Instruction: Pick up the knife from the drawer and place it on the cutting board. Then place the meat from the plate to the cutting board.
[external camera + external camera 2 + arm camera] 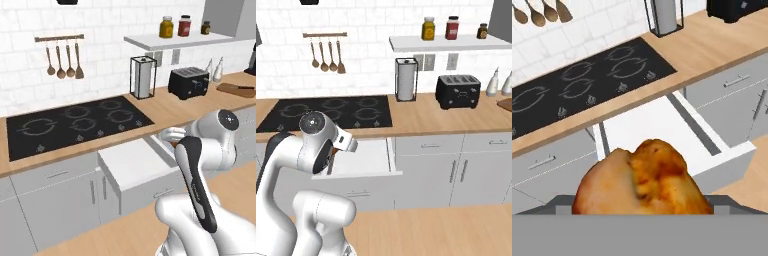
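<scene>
1. In the hand view the meat (643, 181) is very close to the camera, at the bottom middle, a big orange-brown lump that covers the place where the fingertips stand.
2. The fingers are hidden behind the meat, so I cannot tell if they pinch it or are spread.
3. The meat is in the air above the open drawer (662, 131), not on the worktop (712, 47).
4. The drawer is pulled out from under the front edge of the worktop, below the right part of the black cooktop (587, 82); its inside looks white and flat.
5. In the left base view the arm bends forward over the right part of the drawer (137, 162), and a small orange-brown spot shows at the hand.
6. The cutting board (235, 89) lies at the far right end of the worktop, near the back, and the knife (245, 87) lies on it with its dark handle to the right.
7. A black toaster (188, 82) and a paper towel holder (143, 77) stand at the back edge of the worktop, between the cooktop and the board.
</scene>
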You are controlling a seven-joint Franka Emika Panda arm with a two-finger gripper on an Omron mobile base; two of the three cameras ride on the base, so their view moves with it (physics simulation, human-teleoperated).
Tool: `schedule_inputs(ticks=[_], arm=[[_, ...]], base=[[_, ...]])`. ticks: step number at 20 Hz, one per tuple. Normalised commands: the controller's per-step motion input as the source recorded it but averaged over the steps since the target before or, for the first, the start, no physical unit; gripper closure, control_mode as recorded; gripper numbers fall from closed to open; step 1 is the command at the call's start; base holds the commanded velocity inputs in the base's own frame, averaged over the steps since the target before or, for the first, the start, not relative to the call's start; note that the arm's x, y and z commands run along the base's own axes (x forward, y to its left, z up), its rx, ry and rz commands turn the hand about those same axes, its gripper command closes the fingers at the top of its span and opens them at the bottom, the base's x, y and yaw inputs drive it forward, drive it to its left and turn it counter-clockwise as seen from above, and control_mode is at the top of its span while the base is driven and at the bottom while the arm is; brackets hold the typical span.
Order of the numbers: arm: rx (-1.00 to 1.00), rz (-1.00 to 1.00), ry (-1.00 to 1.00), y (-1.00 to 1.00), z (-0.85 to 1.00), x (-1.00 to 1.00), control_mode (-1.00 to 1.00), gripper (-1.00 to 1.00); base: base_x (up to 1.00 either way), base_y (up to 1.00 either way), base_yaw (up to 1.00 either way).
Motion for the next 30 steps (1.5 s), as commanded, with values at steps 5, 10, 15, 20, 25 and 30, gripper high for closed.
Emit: schedule_inputs(ticks=[5,10,15,20,25,30], arm=[[0.0,0.0,0.0,0.0,0.0,0.0,1.0,1.0],[0.0,0.0,0.0,0.0,0.0,0.0,1.0,1.0],[0.0,0.0,0.0,0.0,0.0,0.0,1.0,1.0],[0.0,0.0,0.0,0.0,0.0,0.0,1.0,1.0],[0.0,0.0,0.0,0.0,0.0,0.0,1.0,1.0],[0.0,0.0,0.0,0.0,0.0,0.0,1.0,1.0]], base=[[0.41,-1.0,0.16],[0.5,-1.0,0.16],[0.71,-1.0,0.14],[0.85,-1.0,0.12],[0.83,-1.0,0.12],[0.73,-1.0,0.12]])
